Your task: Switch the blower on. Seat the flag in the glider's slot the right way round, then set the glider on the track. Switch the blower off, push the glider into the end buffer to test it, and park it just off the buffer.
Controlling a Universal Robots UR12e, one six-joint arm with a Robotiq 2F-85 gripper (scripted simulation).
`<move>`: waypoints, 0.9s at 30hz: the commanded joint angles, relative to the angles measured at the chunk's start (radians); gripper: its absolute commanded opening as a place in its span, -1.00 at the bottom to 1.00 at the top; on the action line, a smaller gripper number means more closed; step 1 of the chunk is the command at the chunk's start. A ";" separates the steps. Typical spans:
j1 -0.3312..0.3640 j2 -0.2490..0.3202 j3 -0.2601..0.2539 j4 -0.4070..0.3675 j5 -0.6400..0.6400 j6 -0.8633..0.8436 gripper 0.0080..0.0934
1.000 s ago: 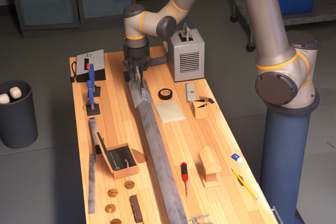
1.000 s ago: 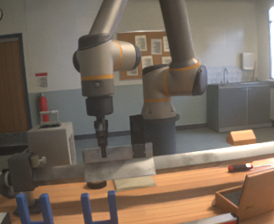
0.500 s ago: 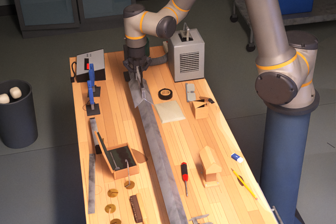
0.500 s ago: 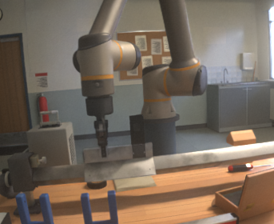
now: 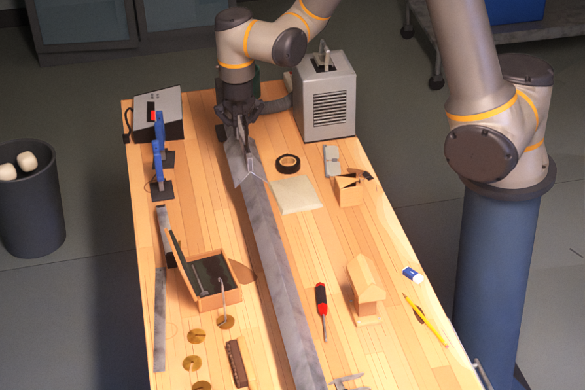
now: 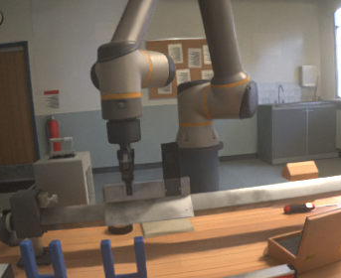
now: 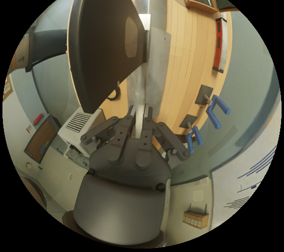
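The grey glider (image 5: 243,162) (image 6: 148,207) sits astride the long grey air track (image 5: 276,263) (image 6: 262,194) near its far end, close to the end buffer (image 6: 26,211). A pale upright flag (image 5: 241,131) (image 6: 144,189) (image 7: 139,116) stands along the glider's ridge, its buffer-side end between my gripper's open fingers. The dark card (image 6: 171,169) (image 7: 106,47) rises at the flag's other end. The grey blower box (image 5: 324,100) (image 6: 63,183) stands at the bench's far end, its rocker switch (image 5: 324,59) on top.
The end buffer and the hose (image 5: 276,105) stand just behind my gripper. Two blue photogates (image 5: 158,150) (image 7: 209,118) and a timer box (image 5: 156,113) stand left of the track. Right of it lie a tape roll (image 5: 287,163), a pale pad (image 5: 295,193) and a small box (image 5: 349,188).
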 commanded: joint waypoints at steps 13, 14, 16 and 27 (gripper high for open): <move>-0.003 0.000 -0.004 0.002 0.000 -0.003 -1.00; -0.003 0.001 -0.004 0.002 0.000 -0.003 -1.00; -0.005 0.002 -0.005 0.002 0.000 -0.005 -1.00; -0.011 0.004 -0.009 0.004 0.000 -0.011 -1.00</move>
